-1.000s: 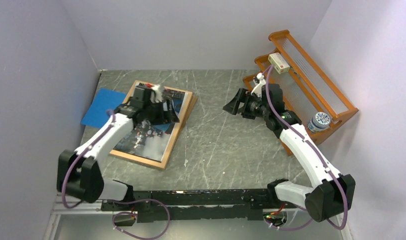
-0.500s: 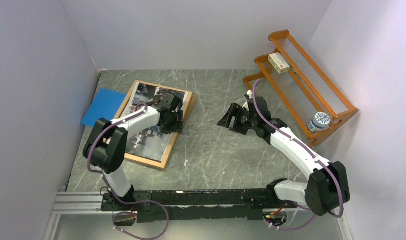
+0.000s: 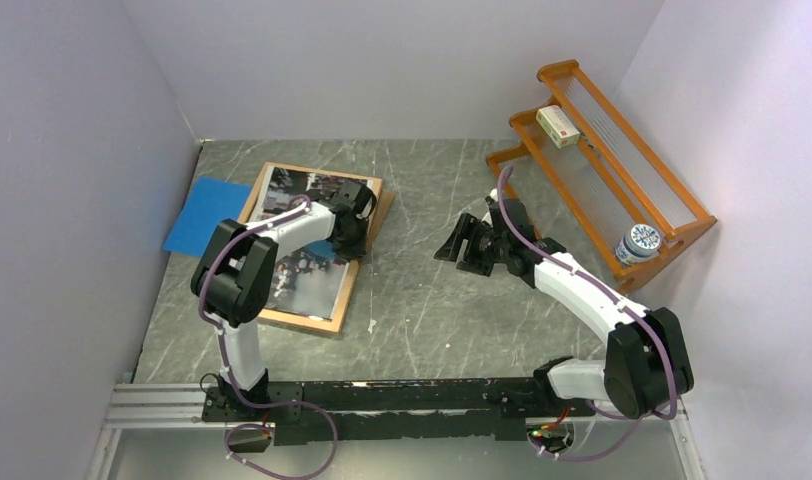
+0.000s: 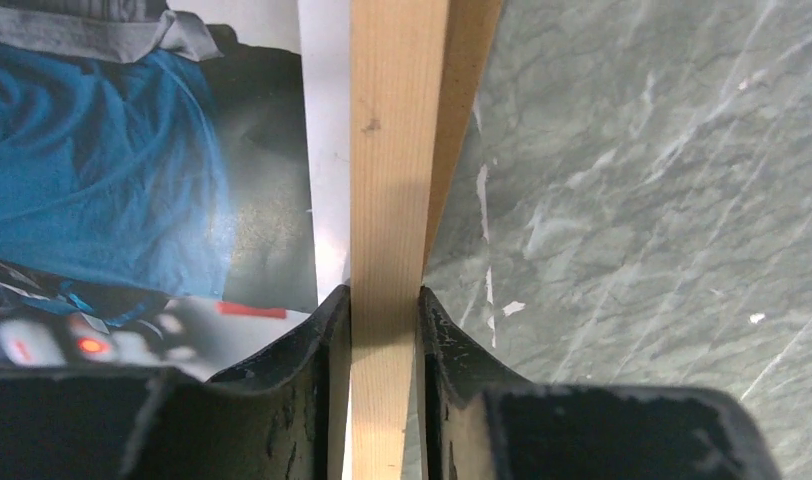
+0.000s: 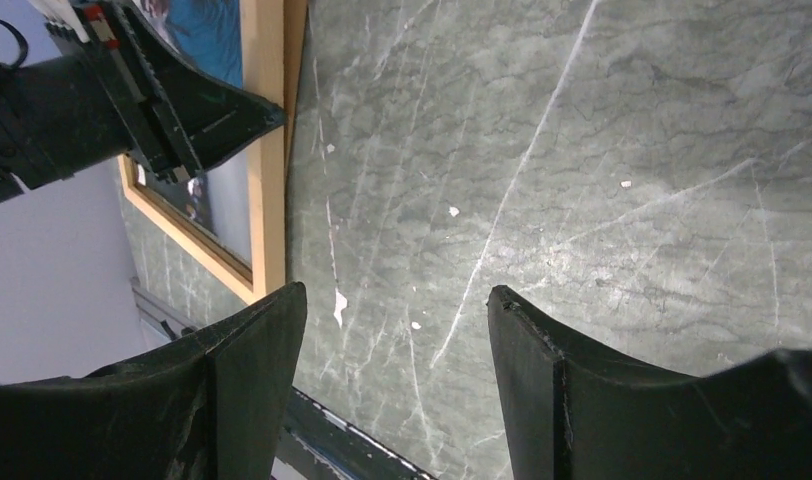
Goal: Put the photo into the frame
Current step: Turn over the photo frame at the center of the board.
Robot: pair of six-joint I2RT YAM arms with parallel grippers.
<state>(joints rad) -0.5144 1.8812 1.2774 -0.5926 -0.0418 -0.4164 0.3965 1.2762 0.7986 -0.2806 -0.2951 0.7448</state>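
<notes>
Since the earlier frame, the left gripper (image 4: pixel 384 310) has been lowered onto the right rail of the frame (image 3: pixel 300 322). The right gripper (image 5: pixel 394 295) has been drawn slightly nearer to the frame.

Hidden or unclear:
- In the top view, the gripped part of the rail and a strip of the photo (image 3: pixel 300 282) are covered by the left arm.
- The blue sheet (image 3: pixel 195 215) is partly covered by the frame.
- A darker brown edge (image 4: pixel 469 90) is seen just beside the rail; what it belongs to cannot be told.
- Whether the photo is fully seated cannot be told. It is seen lying face up inside the frame's border, on the left of the table (image 3: pixel 432 310).

Count: one frame, one photo, one blue sheet, one wooden rack (image 3: pixel 622 190), one small box (image 3: pixel 559 127) and one can (image 3: pixel 639 243) on that rack.

Gripper state: the left fingers are closed against both sides of the frame rail. The right jaws are spread wide above bare table, with nothing between them.
</notes>
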